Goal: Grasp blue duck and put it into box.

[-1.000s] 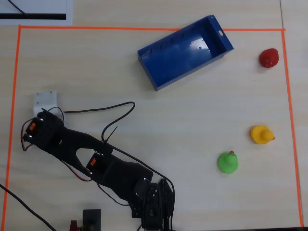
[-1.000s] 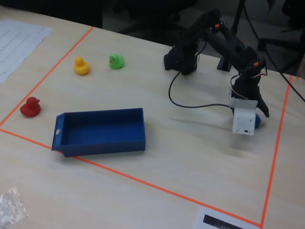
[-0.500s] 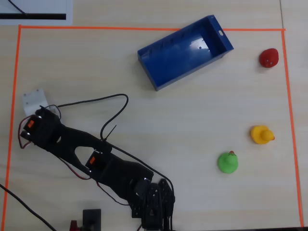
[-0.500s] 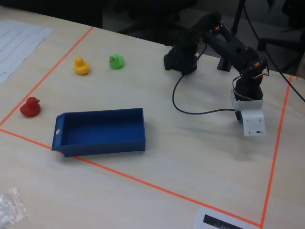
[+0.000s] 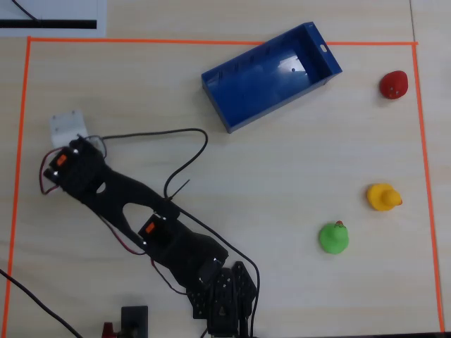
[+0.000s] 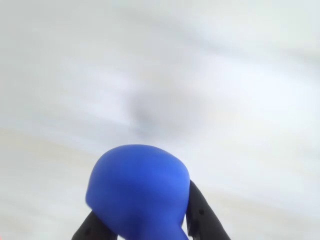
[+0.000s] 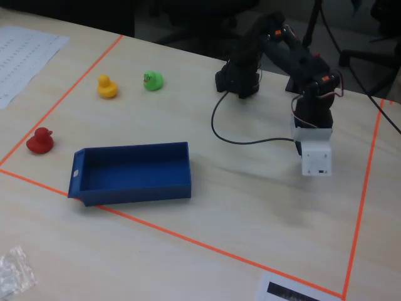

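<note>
In the wrist view the blue duck (image 6: 137,190) fills the lower middle, and my gripper (image 6: 145,222) is shut on it, with a black finger (image 6: 201,215) pressed against each side. The table beneath is a blur. In the overhead view my gripper (image 5: 68,128) sits under its white camera mount at the left, and that mount hides the duck. In the fixed view the gripper (image 7: 315,162) hangs at the right, above the table, and the duck does not show there either. The dark blue box (image 5: 276,105) lies at the top centre, far from the gripper, and reads as empty (image 7: 135,190).
A green duck (image 5: 333,238), a yellow duck (image 5: 383,196) and a red duck (image 5: 393,84) stand on the right side in the overhead view. Orange tape (image 5: 211,41) frames the work area. A black cable (image 5: 184,165) loops from the arm over the table.
The gripper has swung from near the left tape line toward the middle, away from the arm's base, and has risen slightly; the cable loop shifted with it.
</note>
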`<state>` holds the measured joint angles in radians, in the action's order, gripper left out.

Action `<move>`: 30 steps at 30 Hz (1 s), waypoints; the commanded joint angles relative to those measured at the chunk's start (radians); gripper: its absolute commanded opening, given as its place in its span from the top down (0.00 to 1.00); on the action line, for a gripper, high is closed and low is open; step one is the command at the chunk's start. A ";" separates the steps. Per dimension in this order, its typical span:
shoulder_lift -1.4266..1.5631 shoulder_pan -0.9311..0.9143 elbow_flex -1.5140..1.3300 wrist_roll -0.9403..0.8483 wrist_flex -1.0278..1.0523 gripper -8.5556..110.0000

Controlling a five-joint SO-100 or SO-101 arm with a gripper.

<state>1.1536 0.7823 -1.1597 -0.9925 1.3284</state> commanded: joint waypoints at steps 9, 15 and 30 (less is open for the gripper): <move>0.252 -0.606 0.368 -0.238 -0.072 0.93; 0.130 -0.816 0.476 -0.341 -0.183 0.93; -0.098 -0.991 0.453 -0.364 -0.084 0.93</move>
<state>1.0385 -0.2086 -0.6412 -1.3576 1.2272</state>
